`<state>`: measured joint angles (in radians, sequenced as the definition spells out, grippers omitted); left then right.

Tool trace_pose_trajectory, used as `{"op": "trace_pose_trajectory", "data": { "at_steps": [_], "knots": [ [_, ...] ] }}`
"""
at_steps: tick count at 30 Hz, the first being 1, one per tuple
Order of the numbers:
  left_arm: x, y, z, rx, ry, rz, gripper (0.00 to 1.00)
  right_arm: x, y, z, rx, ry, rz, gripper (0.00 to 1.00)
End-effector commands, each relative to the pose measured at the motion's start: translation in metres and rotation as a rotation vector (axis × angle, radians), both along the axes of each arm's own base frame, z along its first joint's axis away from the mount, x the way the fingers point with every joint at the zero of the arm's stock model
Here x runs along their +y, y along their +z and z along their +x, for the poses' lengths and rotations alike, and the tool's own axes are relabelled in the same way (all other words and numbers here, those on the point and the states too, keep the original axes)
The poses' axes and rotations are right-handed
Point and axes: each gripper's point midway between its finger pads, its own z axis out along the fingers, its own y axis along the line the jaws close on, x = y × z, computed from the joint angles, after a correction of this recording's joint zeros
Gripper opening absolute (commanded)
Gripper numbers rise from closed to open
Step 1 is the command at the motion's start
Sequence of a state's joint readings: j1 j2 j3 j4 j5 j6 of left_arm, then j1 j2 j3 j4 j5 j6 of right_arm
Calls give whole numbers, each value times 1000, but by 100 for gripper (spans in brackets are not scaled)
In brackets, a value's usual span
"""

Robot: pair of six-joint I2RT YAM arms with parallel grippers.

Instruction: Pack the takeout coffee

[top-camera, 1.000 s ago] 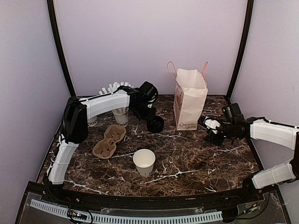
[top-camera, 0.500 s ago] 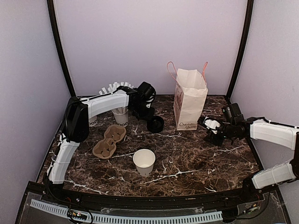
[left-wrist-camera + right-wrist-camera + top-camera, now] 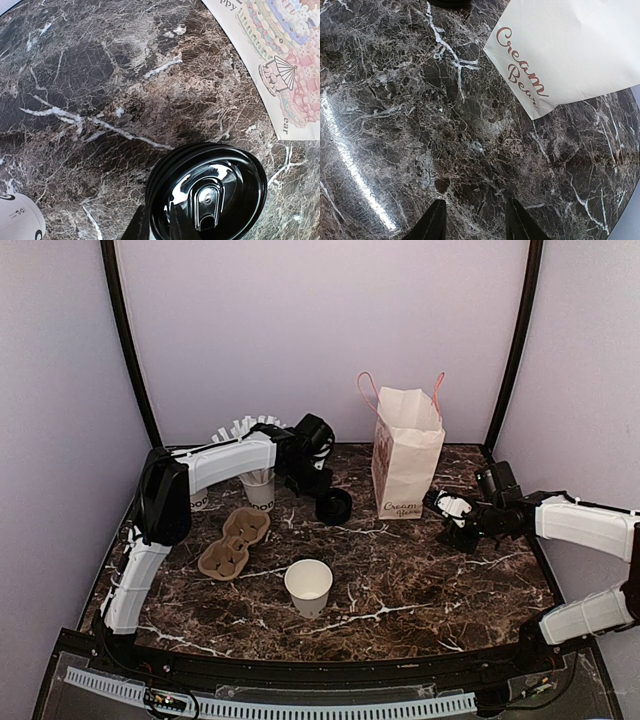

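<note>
— Well, what sits on the marble counter (image 3: 420,580)?
— A tall paper bag (image 3: 407,450) stands upright at the back, right of middle. A stack of black lids lies just to its left, not touching the bag.
— And the left fingers (image 3: 325,492)?
— Down at the stack, one dark tip beside the lid's rim; whether they grip it, I cannot tell.
— The right fingers (image 3: 440,504)?
— Low near the bag's right corner, parted, nothing between them.
</note>
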<state>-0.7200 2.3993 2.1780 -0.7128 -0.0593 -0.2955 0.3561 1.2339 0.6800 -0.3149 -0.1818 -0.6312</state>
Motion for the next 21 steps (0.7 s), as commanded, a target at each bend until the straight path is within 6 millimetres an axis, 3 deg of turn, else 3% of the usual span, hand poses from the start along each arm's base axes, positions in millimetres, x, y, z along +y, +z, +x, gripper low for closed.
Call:
{"op": "trace_pose_trajectory", "data": {
  "at_steps": [1,8,21],
  "knots": [
    [-2,11,3,-12,-12,-18,17,2,0,-1,-14,9,-4,42],
    [-2,6,2,-5,-16,-7,21,2,0,-1,-12,9,-4,42],
    [-5,7,3,-4,-24,-16,16,1,-1,-1,-10,9,-6,42]
  ]
}}
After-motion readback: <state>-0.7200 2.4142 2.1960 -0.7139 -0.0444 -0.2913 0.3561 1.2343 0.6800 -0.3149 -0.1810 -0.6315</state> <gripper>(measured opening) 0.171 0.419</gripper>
